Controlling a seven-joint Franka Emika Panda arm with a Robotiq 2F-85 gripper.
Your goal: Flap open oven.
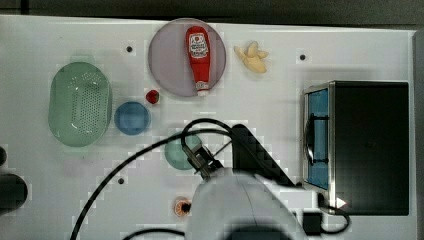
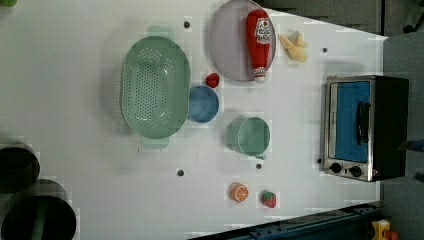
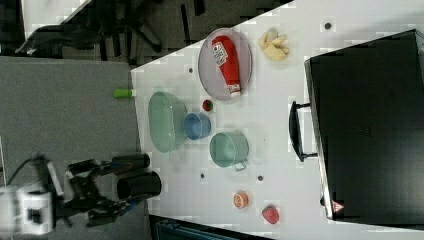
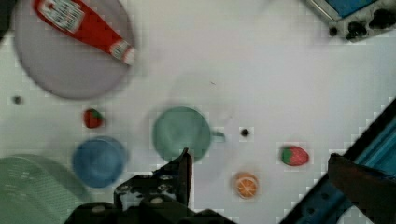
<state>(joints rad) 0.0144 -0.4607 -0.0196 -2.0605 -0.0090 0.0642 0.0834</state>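
Observation:
The oven (image 1: 370,147) stands at the top view's right, a black box with a silver front frame. Its blue glass door (image 2: 352,120) is shut, and the dark bar handle (image 2: 362,122) lies across the glass with two black knobs (image 2: 345,170) beside it. A corner of the oven (image 4: 359,18) with its knobs also appears in the wrist view. My gripper (image 4: 259,156) hangs open above the table near the green cup (image 4: 182,133), well away from the oven. Its fingers (image 4: 184,172) stand wide apart with nothing between them. The arm (image 1: 240,205) rises from the top view's bottom edge.
A ketchup bottle (image 1: 198,57) lies on a grey plate (image 1: 167,60). On the table are a green strainer (image 1: 80,104), a blue bowl (image 1: 132,118), bananas (image 1: 253,56), an orange slice (image 2: 239,192) and two strawberries (image 2: 268,199). Black cylinders (image 2: 20,167) stand at the left view's lower left.

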